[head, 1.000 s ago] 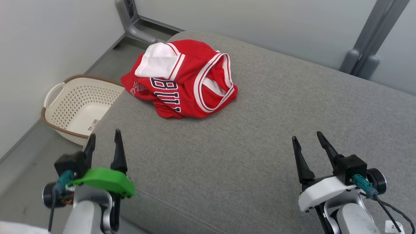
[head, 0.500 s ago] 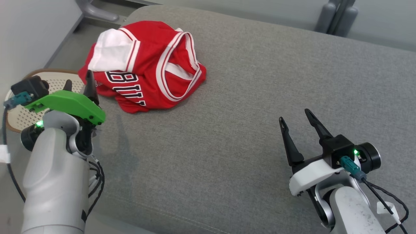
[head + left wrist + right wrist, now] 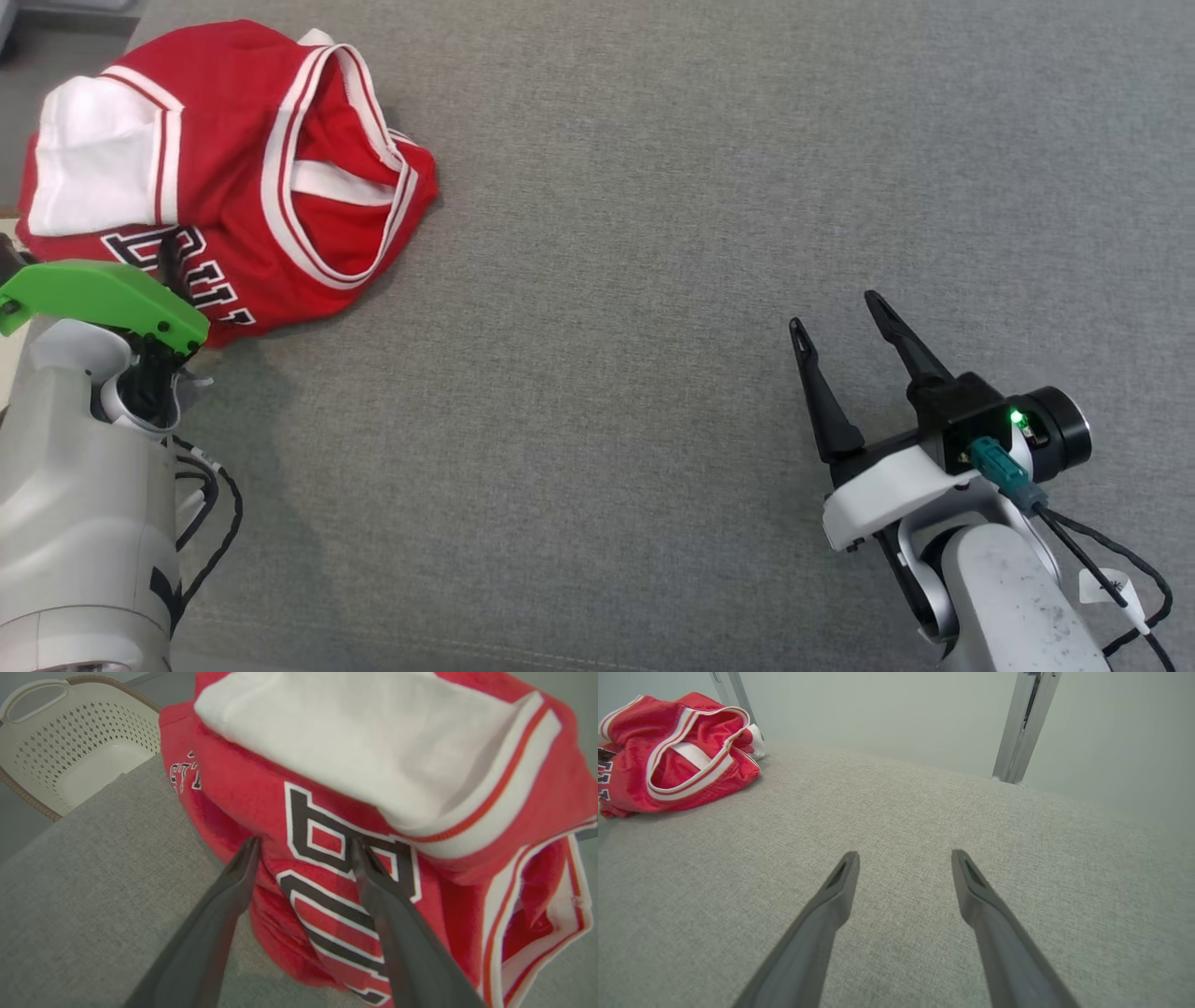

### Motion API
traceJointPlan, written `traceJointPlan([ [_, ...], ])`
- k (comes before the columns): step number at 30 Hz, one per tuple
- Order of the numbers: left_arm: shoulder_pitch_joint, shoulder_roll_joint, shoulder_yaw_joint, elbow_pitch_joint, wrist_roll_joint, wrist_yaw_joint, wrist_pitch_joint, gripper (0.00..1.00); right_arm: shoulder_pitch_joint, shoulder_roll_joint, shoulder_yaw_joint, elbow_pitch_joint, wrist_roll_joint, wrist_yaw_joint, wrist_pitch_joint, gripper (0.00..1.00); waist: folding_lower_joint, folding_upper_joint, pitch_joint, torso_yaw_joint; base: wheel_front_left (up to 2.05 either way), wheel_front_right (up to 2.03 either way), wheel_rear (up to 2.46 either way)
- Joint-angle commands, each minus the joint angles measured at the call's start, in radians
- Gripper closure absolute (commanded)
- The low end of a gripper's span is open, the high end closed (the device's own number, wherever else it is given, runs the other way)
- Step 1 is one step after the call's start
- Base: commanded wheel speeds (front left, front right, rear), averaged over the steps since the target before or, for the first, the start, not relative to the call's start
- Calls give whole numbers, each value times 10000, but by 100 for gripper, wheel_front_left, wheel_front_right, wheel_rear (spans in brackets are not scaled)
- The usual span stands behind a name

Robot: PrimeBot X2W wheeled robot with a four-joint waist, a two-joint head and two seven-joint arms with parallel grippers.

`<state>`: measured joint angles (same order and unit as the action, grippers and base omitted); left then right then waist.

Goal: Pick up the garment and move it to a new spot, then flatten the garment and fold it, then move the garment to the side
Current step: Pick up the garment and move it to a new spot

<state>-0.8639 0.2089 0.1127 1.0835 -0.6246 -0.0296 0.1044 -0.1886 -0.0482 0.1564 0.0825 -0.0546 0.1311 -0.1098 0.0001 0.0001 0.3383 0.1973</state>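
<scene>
A grey fabric surface point(image 3: 653, 280) spread across the scene. The garment point(image 3: 233, 215), a red jersey with white trim and dark lettering, lay crumpled at its far left. A cream perforated basket point(image 3: 70, 742) sat beyond the left edge. The left end effector point(image 3: 304, 844) was released, fingers spread at the garment's lettered near side, clasping nothing. The right end effector point(image 3: 835, 313), also released, hung over bare fabric at near right, well apart from the garment.

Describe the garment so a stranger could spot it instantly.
Start at the grey upholstered surface and go to its far left end, next to the cream perforated basket. The crumpled heap there is the garment: red with white-striped trim and dark lettering, unlike the plain grey surface and pale basket.
</scene>
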Motion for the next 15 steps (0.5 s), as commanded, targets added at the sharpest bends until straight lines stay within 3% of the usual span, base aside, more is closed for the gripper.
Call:
traceJointPlan([
  [1, -134, 144, 90, 118, -143, 16, -79, 0, 51, -37, 31, 16, 98, -6, -12, 0, -1, -1, 85, -280, 0, 0, 0],
  [3, -142, 254, 33, 195, -78, -128, -230, 100, 66, -37, 42, 78, 159, -6, -36, 0, -1, -1, -38, -295, 0, 0, 0],
  [15, -853, 812, -554, -213, 447, -669, -1042, 100, 259, -36, 227, 894, 1074, -6, -574, 0, -1, -1, -1815, -248, 0, 0, 0],
])
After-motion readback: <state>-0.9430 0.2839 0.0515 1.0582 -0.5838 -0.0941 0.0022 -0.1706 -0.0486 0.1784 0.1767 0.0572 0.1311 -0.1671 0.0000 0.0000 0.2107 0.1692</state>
